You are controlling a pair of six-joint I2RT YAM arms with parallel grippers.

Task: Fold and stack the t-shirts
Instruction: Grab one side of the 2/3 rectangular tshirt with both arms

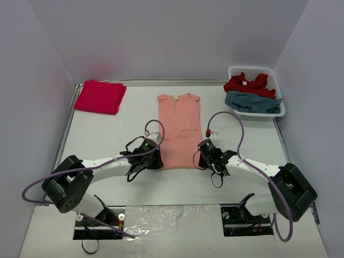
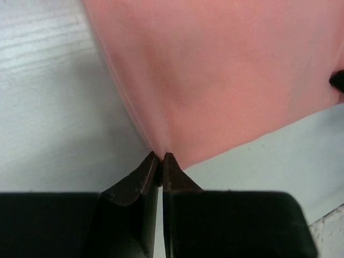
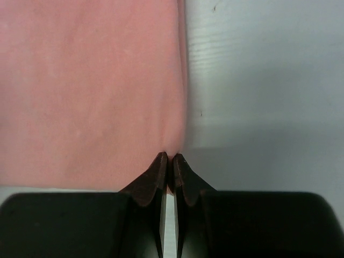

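Right gripper (image 3: 167, 157) pinched on salmon t-shirt (image 3: 86, 91) corner (right edge); table (image 3: 263, 80) beside.

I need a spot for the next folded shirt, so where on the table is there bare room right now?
Bare table lies between the folded red t-shirt and the salmon t-shirt, and between that shirt and the basket. Crowded: the shirt's near hem, where the left gripper and right gripper pinch its corners.

We look down from above and behind the arms (image 1: 107, 167) on the whole table (image 1: 107, 145). Each wrist camera peers close along its own fingertips (image 2: 141, 174) at the salmon-orange t-shirt (image 1: 178, 131), shared by all views.
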